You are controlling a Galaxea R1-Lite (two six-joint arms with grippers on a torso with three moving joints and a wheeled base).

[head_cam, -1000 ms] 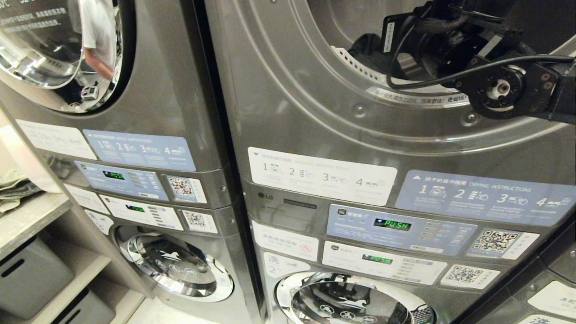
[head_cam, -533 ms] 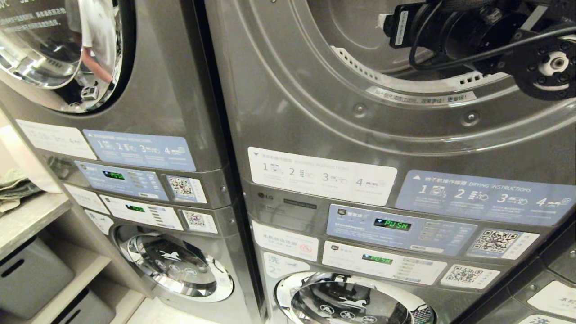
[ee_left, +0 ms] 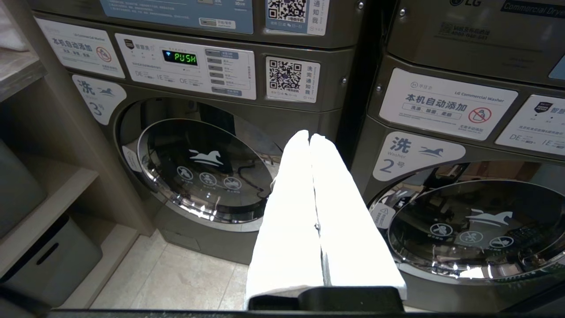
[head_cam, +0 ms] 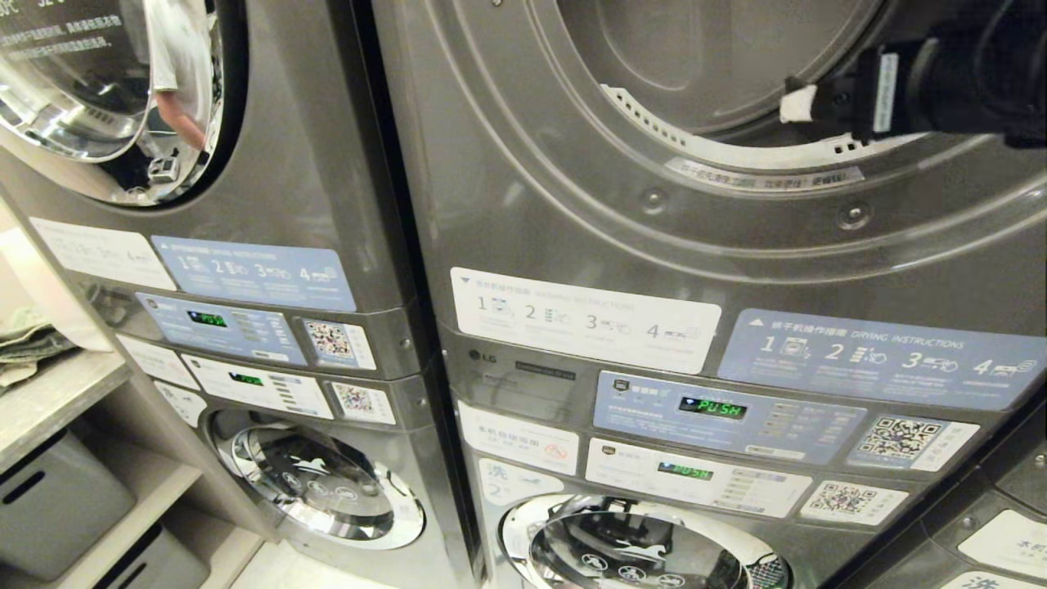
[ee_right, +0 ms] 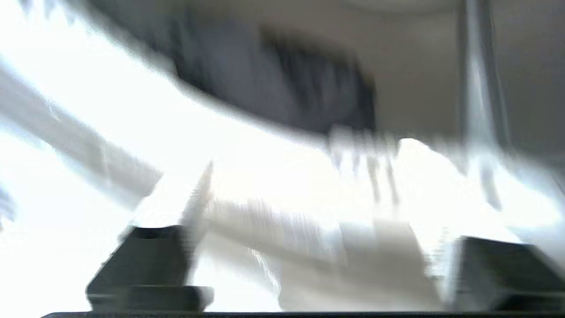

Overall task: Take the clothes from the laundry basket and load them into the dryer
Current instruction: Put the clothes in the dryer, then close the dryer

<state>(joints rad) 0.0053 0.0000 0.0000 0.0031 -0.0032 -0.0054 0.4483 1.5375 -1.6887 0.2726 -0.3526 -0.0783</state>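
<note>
The dryer [head_cam: 654, 196] fills the upper right of the head view, its round opening [head_cam: 703, 57] uncovered. My right gripper [head_cam: 797, 102] reaches in from the right at the opening's lower rim and points left. In the blurred right wrist view its finger mounts stand wide apart, open, with nothing between them. A dark garment [ee_right: 309, 97] lies beyond them inside the drum. The laundry basket is out of view. My left gripper [ee_left: 310, 136] hangs low before the bottom washers, its white fingers [ee_left: 287, 212] pressed together and empty.
A second stacked machine [head_cam: 245, 164] stands to the left; its chrome door [head_cam: 98, 90] reflects a person. Two washer doors [head_cam: 319, 483] sit below the control panels [head_cam: 720, 409]. At far left, a shelf [head_cam: 49, 401] holds folded cloth [head_cam: 24, 343], with grey bins [head_cam: 57, 507] under it.
The right arm has swung up and to the right, drawing its hand out of the drum's mouth. The dark garment seen at the opening a second ago no longer shows in the head view.
</note>
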